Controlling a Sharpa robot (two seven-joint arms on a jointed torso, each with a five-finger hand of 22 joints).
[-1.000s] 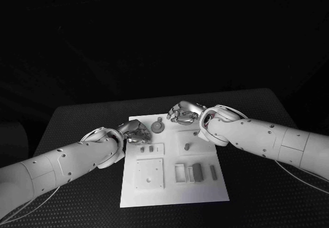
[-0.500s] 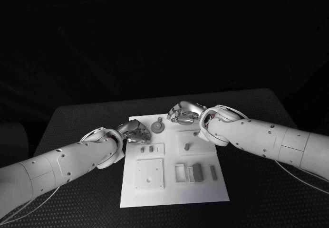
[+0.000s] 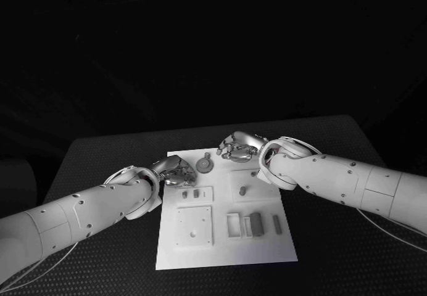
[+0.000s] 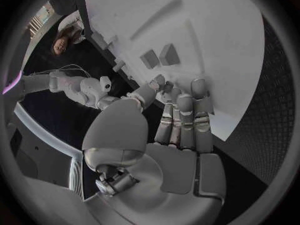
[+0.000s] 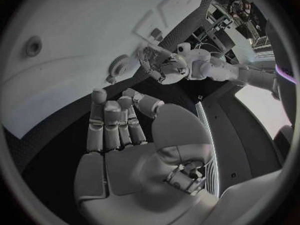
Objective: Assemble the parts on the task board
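While the round toothed part (image 3: 205, 165) lies flat near the far edge of the white board (image 3: 223, 246), it sits between the two hands, just beside the left hand (image 3: 174, 172) and a little further from the right hand (image 3: 237, 148). By my reading the left hand is the nearer one to take it. Its fingers are curled in towards the thumb at the board's left edge, holding nothing. The right hand hovers over the far edge, fingers loosely curled, also empty. Other small grey pieces (image 3: 256, 223) rest nearer the robot.
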